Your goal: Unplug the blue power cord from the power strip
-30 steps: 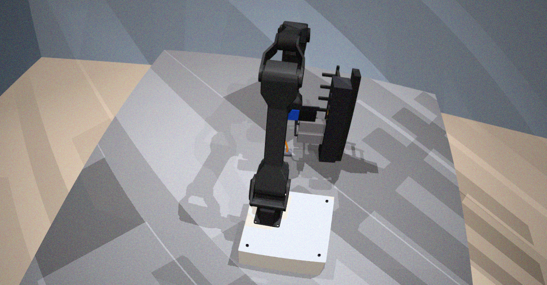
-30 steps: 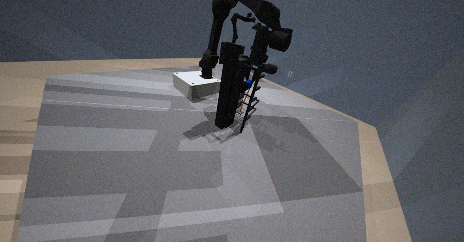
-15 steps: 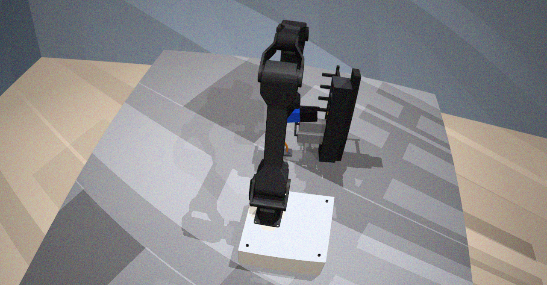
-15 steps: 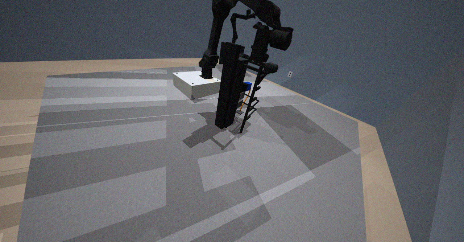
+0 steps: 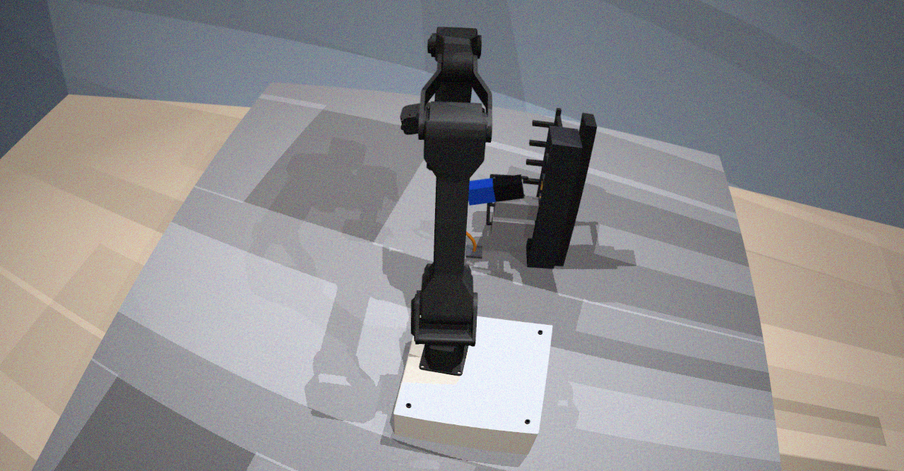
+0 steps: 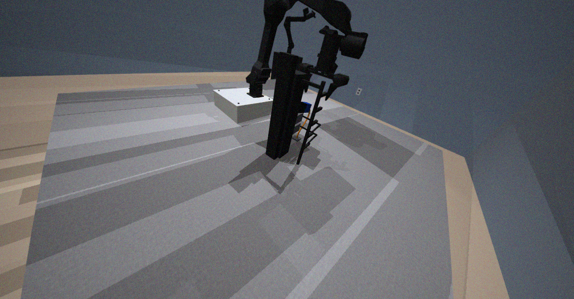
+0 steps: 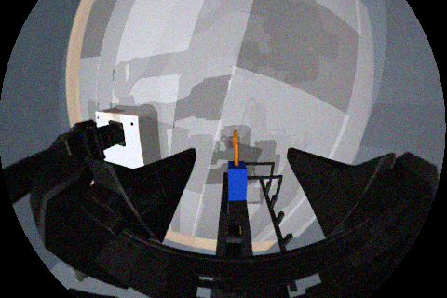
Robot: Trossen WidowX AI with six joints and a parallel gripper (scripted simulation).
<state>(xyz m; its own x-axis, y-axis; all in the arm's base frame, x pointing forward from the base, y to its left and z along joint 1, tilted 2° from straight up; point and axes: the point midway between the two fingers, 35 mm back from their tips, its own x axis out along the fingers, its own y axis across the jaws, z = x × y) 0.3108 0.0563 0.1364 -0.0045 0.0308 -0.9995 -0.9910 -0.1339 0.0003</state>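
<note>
The gripper (image 6: 317, 88) (image 7: 242, 153) has its fingers spread wide with nothing between them, above the blue plug (image 5: 482, 191) (image 6: 306, 106) (image 7: 237, 182), the landmark here. In the wrist view the plug lies in line with the gap, its long axis running from the orange cord (image 5: 471, 241) (image 6: 303, 125) (image 7: 236, 148) towards the upright power strip (image 5: 556, 196) (image 6: 283, 104) beside it; backing straight up off the plug, clear of the strip, looks like the coming move.

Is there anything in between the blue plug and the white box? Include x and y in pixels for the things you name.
In the top view, the black arm (image 5: 450, 234) and part of the orange cord (image 5: 473, 241) lie between the blue plug (image 5: 482, 191) and the white box (image 5: 499, 380).
</note>
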